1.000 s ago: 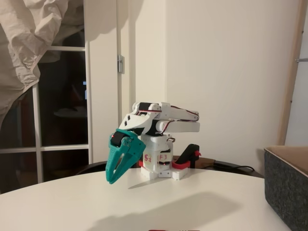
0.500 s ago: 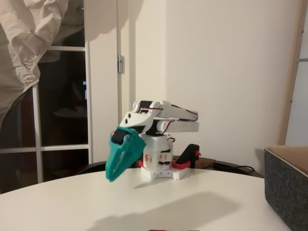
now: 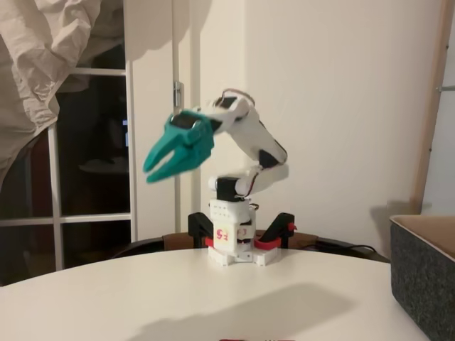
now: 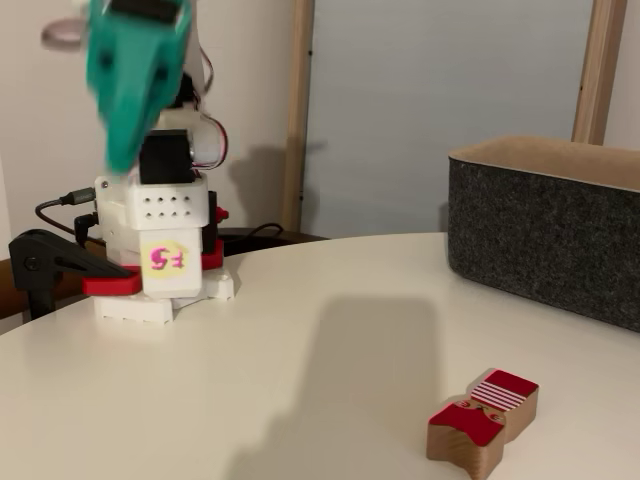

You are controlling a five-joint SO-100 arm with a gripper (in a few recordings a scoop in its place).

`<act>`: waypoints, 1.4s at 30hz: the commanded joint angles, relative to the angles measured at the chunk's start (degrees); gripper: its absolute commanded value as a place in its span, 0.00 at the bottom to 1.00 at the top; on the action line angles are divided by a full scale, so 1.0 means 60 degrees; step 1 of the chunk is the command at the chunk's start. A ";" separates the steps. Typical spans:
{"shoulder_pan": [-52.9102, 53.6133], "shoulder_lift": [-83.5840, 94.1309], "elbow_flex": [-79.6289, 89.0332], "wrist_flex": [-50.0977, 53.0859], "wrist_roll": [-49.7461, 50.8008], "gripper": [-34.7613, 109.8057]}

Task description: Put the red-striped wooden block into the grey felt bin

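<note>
The wooden block (image 4: 483, 418) with red stripes on top lies flat on the white table, well apart from the grey felt bin (image 4: 545, 230), which sits upright.

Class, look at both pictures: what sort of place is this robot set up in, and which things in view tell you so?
Probably a room in a home, not a lab: a round white table, a dark window with a white frame, and a grey felt bin beside the small arm.

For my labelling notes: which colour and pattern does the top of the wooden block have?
Red, with white stripes on one part, over light tan wood. The wooden block shows best in a fixed view.
</note>
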 commanded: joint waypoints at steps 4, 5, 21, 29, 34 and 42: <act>-0.1802 -0.2520 -0.1699 -0.1787 0.0513 0.26; -0.2109 -0.2915 -0.1890 -0.2183 0.0747 0.26; -0.4614 -0.7310 -0.5479 -0.1479 0.0527 0.38; -0.4438 -0.9141 -0.6504 0.1597 -0.1260 0.42; -0.4395 -0.9844 -0.6650 0.3354 -0.2036 0.41; -0.4673 -1.0547 -0.6899 0.5596 -0.2856 0.41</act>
